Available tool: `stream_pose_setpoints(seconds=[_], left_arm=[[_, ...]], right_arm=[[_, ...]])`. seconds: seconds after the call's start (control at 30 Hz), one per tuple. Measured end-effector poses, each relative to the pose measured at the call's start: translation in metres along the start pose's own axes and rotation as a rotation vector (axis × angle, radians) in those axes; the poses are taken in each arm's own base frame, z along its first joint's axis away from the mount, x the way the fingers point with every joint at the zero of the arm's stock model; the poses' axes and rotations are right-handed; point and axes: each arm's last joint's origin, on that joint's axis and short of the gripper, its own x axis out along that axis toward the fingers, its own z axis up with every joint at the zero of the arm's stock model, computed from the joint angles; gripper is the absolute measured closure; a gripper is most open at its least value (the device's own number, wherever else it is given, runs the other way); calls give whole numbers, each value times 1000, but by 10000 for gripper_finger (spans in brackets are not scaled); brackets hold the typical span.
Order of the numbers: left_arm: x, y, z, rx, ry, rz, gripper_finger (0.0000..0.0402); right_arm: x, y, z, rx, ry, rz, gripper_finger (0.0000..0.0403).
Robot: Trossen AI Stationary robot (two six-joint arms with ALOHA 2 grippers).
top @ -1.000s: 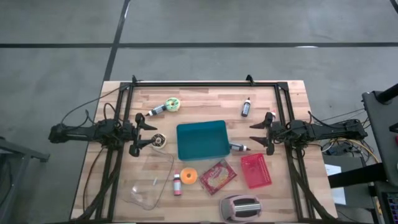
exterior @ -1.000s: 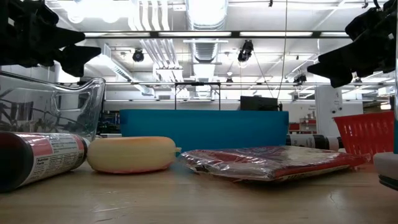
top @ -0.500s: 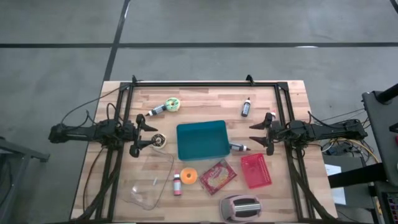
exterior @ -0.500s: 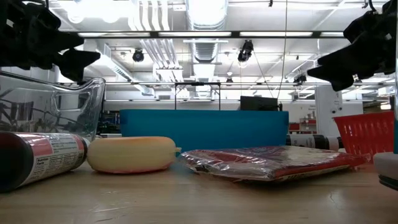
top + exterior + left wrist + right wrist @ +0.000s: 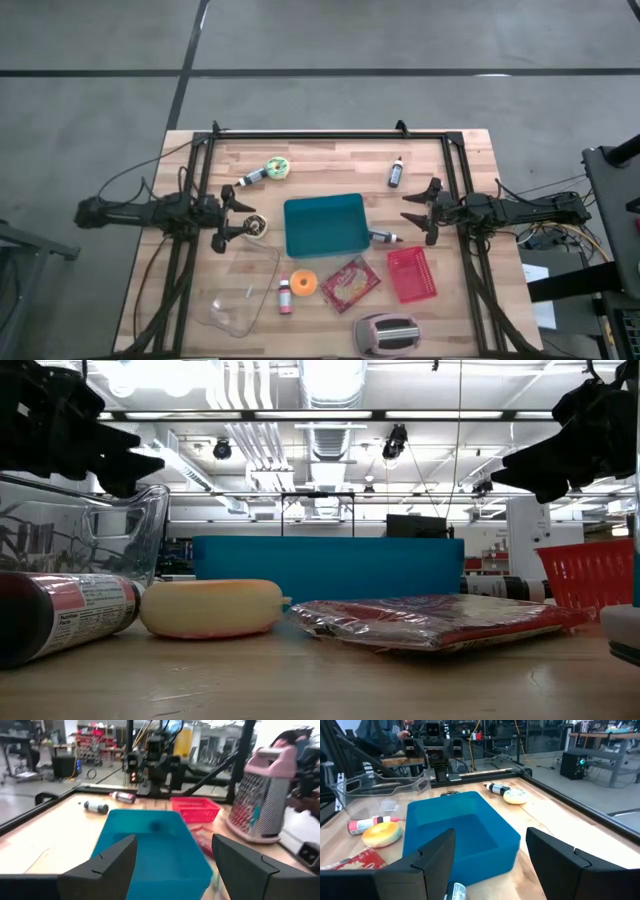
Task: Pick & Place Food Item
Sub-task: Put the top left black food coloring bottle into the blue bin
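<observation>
A yellow-orange donut [image 5: 304,283] and a red food packet [image 5: 349,283] lie flat on the wooden table, near its front edge. In the low view the donut [image 5: 210,608] lies left of the packet [image 5: 430,620]. Behind them a teal bin [image 5: 325,225] stands at the table's middle. My left gripper [image 5: 238,214] hovers open and level at the bin's left side, above the table. My right gripper [image 5: 405,212] hovers open at the bin's right side. In both wrist views the bin [image 5: 150,845] [image 5: 457,837] shows between the spread fingers, with nothing held.
A glass container [image 5: 240,290] and a pink bottle [image 5: 284,296] lie at the near left. A red basket [image 5: 411,273] and a pink grater [image 5: 386,334] stand at the near right. A chocolate donut [image 5: 257,227], small bottles [image 5: 396,172] [image 5: 383,237] and a green-yellow item [image 5: 276,168] lie around the bin.
My left gripper has come down a little and my right has turned slightly, above the table on either side of the bin. Neither has opened or shut, and nothing on the table has moved.
</observation>
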Motion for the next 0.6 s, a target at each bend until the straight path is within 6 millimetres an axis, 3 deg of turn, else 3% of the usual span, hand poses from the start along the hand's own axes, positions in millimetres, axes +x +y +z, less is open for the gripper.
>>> stream_pose_setpoints(seconds=[0.3,0.6], left_arm=[[11,5,-7,-30,161,191,140],[32,2,55,8,381,306,140]], right_arm=[[0,0,0,-16,-2,-15,165],[3,0,-3,-9,39,-24,165]])
